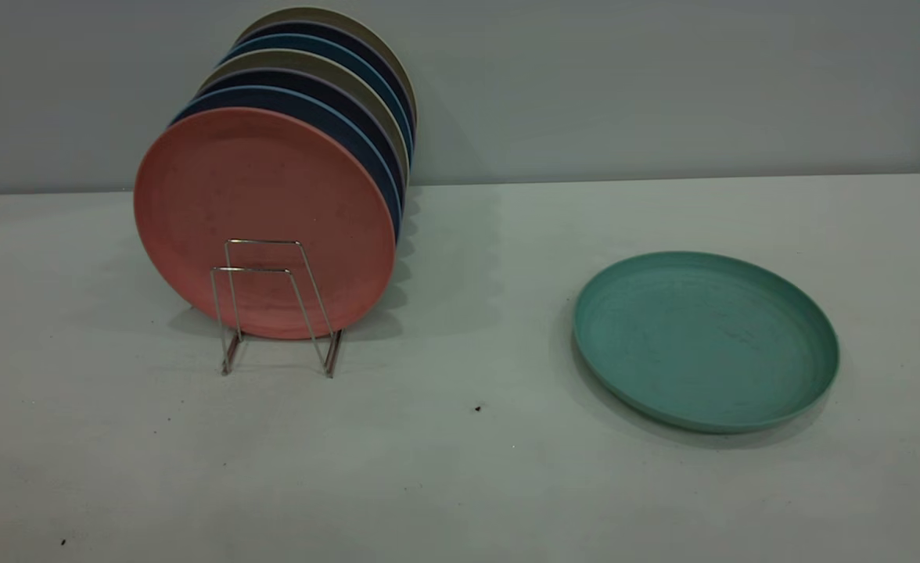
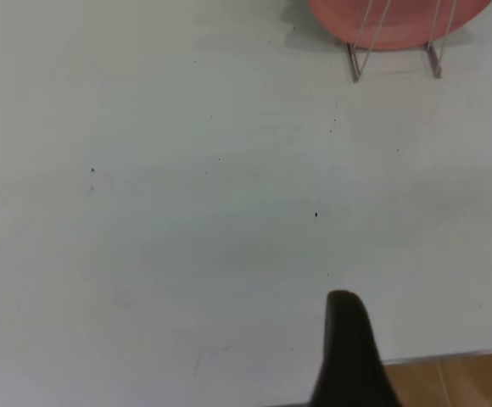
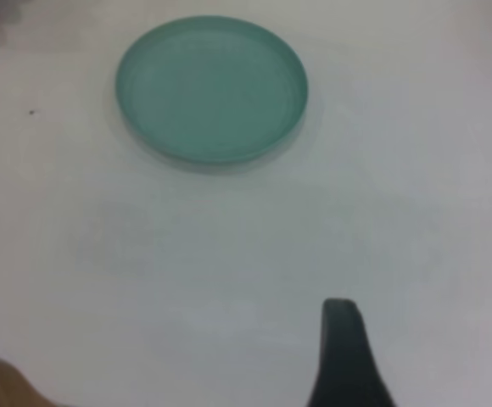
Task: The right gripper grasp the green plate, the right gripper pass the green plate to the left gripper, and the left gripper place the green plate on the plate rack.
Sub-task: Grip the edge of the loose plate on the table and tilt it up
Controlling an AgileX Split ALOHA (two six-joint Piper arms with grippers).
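- The green plate (image 1: 706, 338) lay flat on the white table (image 1: 460, 469), rim up, at the right side in the exterior view, well apart from the plate rack (image 1: 276, 305).
- The rack stood at the left side, its two front wire loops bare. Behind them a pink plate (image 1: 260, 219) stood on edge, with dark blue plates (image 1: 327, 117) and beige ones lined up behind it.
- Neither arm showed in the exterior view.
- Left gripper (image 2: 352, 356): only one black finger was visible in its wrist view, over bare table near the table's edge, with the foot of the rack (image 2: 394, 59) and the pink plate's lower edge (image 2: 399, 21) farther off. Cannot tell how its fingers were set.
- Right gripper (image 3: 343, 356): again one black finger visible, over bare table, the green plate (image 3: 212, 89) well apart from it and untouched. Finger setting likewise cannot be told.
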